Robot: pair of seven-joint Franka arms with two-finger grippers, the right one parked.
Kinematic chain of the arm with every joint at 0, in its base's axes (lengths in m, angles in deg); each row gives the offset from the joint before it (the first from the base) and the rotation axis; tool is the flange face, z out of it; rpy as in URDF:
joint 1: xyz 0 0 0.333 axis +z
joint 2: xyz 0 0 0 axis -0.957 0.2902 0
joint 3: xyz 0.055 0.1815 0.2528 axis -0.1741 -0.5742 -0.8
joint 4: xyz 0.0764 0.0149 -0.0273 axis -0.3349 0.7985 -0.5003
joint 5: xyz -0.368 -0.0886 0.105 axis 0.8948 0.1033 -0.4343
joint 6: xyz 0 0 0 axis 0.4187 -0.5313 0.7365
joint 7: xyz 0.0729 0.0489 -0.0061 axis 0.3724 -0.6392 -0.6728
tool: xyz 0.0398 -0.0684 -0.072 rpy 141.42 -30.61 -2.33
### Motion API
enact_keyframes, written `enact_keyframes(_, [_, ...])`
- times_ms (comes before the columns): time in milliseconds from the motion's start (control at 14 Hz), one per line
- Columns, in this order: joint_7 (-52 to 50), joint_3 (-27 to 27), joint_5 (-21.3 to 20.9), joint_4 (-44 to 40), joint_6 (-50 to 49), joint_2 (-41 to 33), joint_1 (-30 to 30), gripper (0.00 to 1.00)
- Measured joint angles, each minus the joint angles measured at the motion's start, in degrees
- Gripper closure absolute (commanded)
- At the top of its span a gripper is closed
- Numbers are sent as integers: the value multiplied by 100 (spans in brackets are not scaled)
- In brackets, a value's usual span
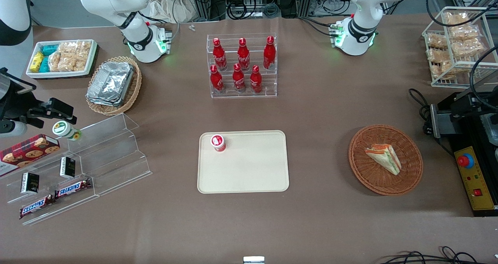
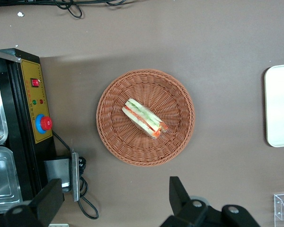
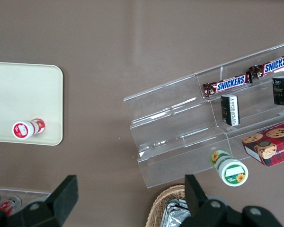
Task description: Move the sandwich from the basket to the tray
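Observation:
The sandwich [image 1: 384, 158] [image 2: 144, 118], a wrapped wedge with green, red and white layers, lies in the round reddish-brown basket [image 1: 358, 166] [image 2: 113, 137]. The cream tray [image 1: 249, 170] [image 2: 279, 109] lies flat mid-table, toward the parked arm from the basket. My left gripper [image 2: 114, 201] shows in the left wrist view and at the right edge of the front view. It hangs high over bare table beside the basket, a little farther from the front camera than the basket. It is open wide, with nothing between its black fingers [image 2: 180, 194].
A small red-and-white cup [image 1: 218, 142] stands on a tray corner. A black and yellow control box with a red button [image 1: 474, 178] [image 2: 38, 109] lies beside the basket. A rack of red bottles [image 1: 242, 65] stands farther back.

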Motion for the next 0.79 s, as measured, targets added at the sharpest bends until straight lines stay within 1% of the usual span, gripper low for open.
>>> enact_keyframes(429, [18, 4, -1, -3, -10, 0, 0, 0])
enact_keyframes(786, [25, 143, -2, 124, -4, 79, -7, 0])
